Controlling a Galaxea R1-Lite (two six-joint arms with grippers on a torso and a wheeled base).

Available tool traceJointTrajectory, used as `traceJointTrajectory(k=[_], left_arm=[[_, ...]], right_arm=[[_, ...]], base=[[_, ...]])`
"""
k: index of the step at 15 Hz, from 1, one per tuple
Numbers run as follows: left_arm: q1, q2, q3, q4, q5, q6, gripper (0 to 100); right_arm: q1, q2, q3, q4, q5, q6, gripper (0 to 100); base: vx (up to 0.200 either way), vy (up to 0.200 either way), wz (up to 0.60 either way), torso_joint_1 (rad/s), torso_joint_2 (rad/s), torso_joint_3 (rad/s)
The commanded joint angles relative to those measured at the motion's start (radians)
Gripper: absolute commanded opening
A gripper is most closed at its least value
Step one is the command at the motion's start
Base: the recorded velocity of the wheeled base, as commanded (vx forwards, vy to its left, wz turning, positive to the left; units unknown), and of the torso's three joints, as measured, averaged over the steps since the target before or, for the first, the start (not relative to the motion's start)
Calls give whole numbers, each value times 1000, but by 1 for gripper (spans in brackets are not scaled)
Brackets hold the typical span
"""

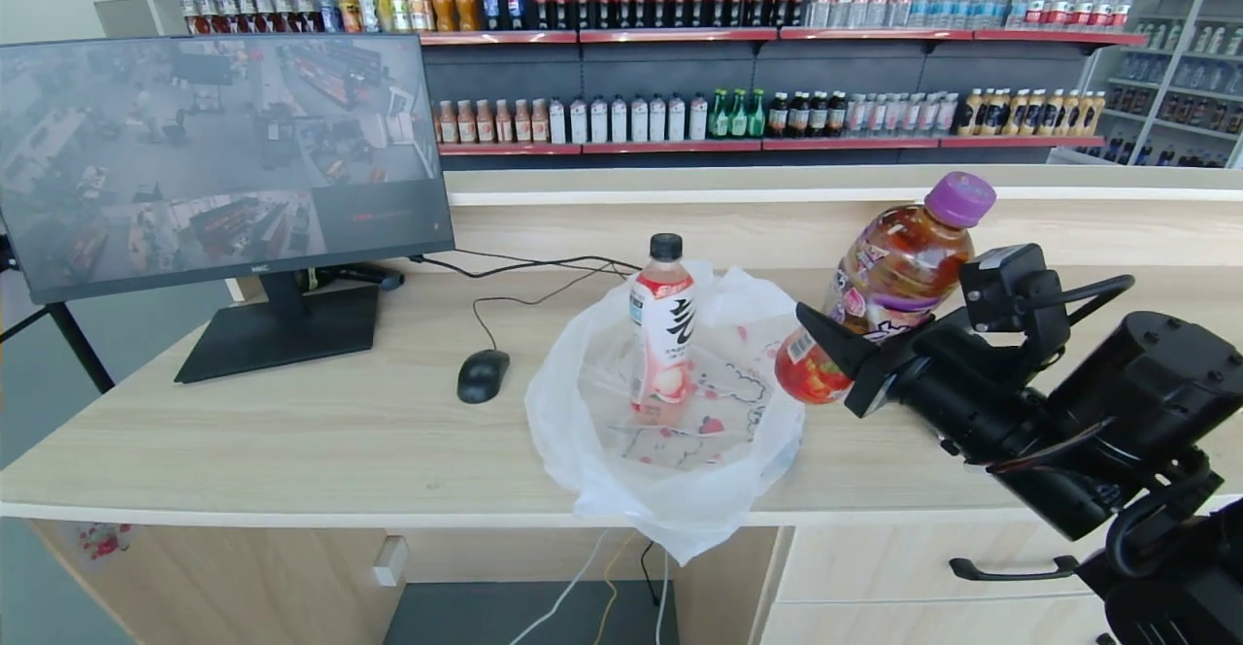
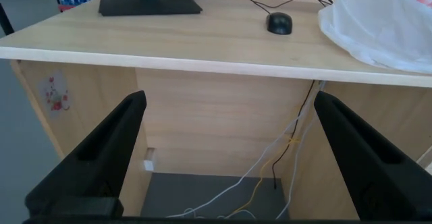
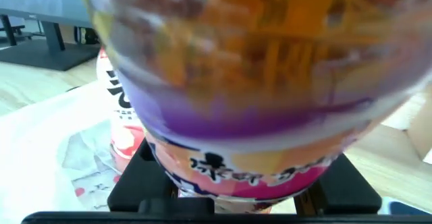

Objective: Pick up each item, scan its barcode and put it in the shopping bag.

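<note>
Two bottles in play, one shopping bag (image 1: 583, 402), two grippers; the right gripper (image 1: 840, 346) was clamped on the purple-capped bottle (image 1: 898, 276), gripping it low on the label with the cap tipped up and away, the bottle tilted in the air above the table (image 1: 291, 431), just to the right of the bag; from the right wrist camera that bottle (image 3: 256, 82) loomed huge, squeezed between the dark fingers (image 3: 135, 183).

The white and pink bottle (image 1: 663, 334), black cap on, stood upright inside the bag; one bottle in there and no more to be seen; the bag itself, thin pale plastic, sat open on the table with its front drooping over the table's near edge.

The left gripper (image 2: 229, 99) hung low in front of the table, about level with its top, fingers spread wide and holding nothing; beyond it, one black mouse (image 2: 279, 23) lay on the table to the left of the bag (image 2: 378, 28); one monitor (image 1: 214, 159) stood at the far left.
</note>
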Motion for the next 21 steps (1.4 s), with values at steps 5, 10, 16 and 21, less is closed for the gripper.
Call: traceJointTrajectory(k=[5, 10, 16, 21], left_arm=[[0, 0, 2, 0, -1, 1, 100], [0, 0, 0, 0, 0, 0, 100], [0, 0, 0, 0, 0, 0, 100], [2, 0, 0, 0, 0, 0, 100]], right_arm=[[11, 75, -28, -1, 0, -3, 0], [-2, 136, -64, -1, 0, -3, 0], [-2, 207, -110, -1, 0, -3, 0], [-2, 251, -105, -1, 0, -3, 0]], base=[[0, 0, 0, 0, 0, 0], [0, 0, 0, 0, 0, 0], [0, 0, 0, 0, 0, 0], [0, 0, 0, 0, 0, 0]])
